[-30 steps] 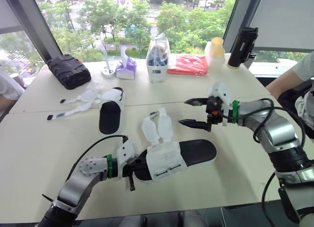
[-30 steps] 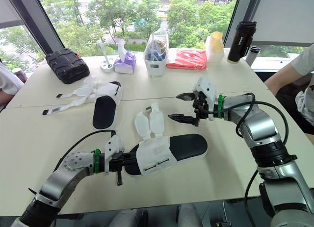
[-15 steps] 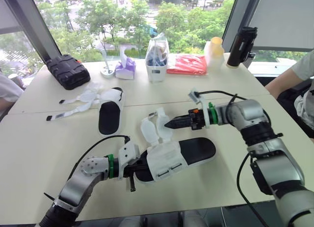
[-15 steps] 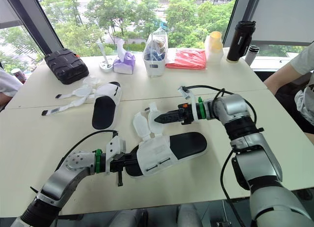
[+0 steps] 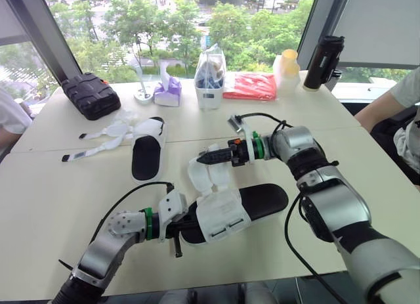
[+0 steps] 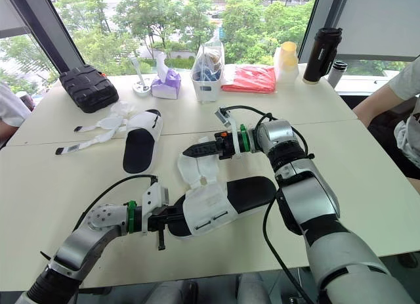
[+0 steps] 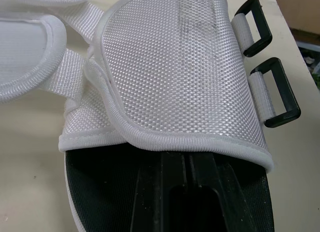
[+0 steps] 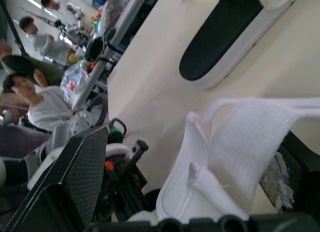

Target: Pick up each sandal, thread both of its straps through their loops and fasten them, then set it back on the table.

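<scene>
Two things moved in the last second, both on my right side. The right gripper was hanging well off to the right of the near sandal with its fingers spread wide. It has since swung across the table to the loose strap flaps behind the sandal's upper. The fingers are still wide open. In the right wrist view one white strap sits between them, against one pad, with a gap on the other side. I read that as straddling, not yet pinching. The flaps also look nudged and lifted from where they lay.

My guess at the step: first strap about to be taken, threading not started. Both black loops on the outer edge of the upper are bare.

The near sandal lies flat in front of me. The left gripper is pushed into its open end, same as before. The far sandal is untouched, with straps trailing out to the left.

Hard to make out:
- The left gripper's tip runs under the mesh upper, so its shut fingers are partly hidden.
- I cannot tell which of the two straps the right gripper has.
- The strap's free end is cut off in the wrist view.
</scene>
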